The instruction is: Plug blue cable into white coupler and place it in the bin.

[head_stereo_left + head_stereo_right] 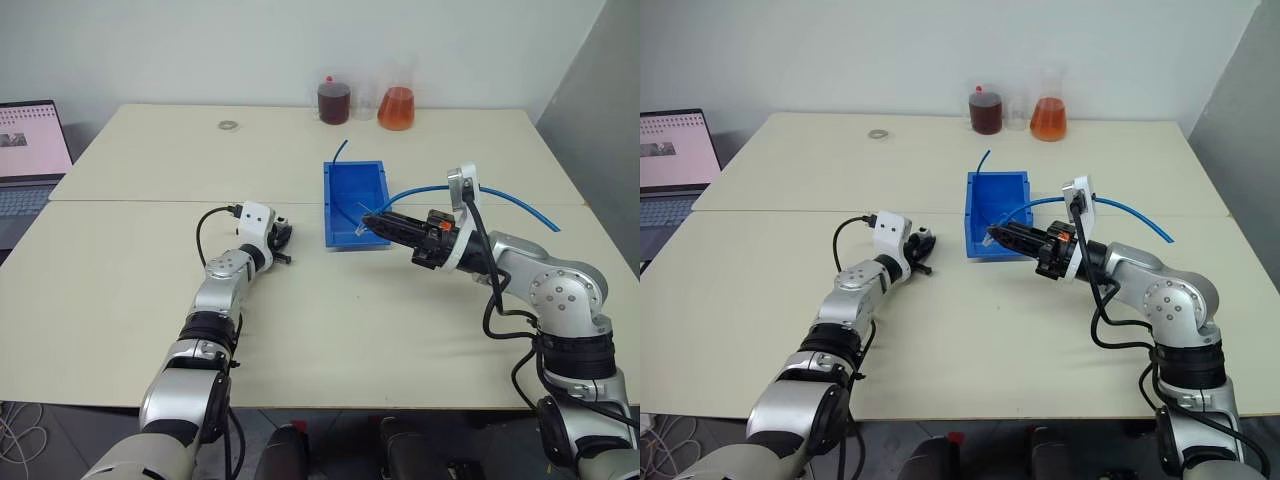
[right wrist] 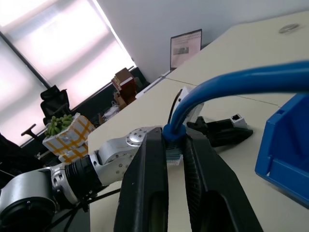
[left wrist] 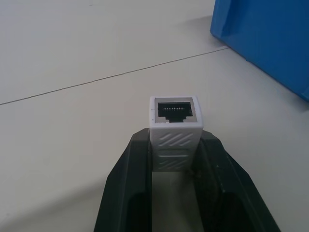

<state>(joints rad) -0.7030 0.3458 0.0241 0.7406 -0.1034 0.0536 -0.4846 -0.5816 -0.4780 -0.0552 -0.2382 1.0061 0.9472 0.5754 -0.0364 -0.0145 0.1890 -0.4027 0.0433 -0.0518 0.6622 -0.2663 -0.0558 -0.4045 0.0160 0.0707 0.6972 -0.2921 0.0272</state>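
Note:
The white coupler (image 3: 175,126) sits between the two black fingers of my left gripper (image 3: 175,141), shut on it just above the table with the dark socket facing outward. In the head views my left gripper (image 1: 283,238) is left of the bin (image 1: 331,205), a bright blue open tray. My right gripper (image 1: 368,222) hovers over the bin's near right corner, shut on the blue cable (image 1: 425,189) close to its plug end. The cable (image 2: 231,84) arcs back over my right wrist and trails across the table to the right. The coupler (image 2: 235,117) is a short gap from the cable end.
Two flasks, one with dark red liquid (image 1: 333,101) and one with orange liquid (image 1: 396,108), stand at the table's back edge. A small metal ring (image 1: 228,125) lies at the back left. An open laptop (image 1: 30,150) sits beyond the table's left side.

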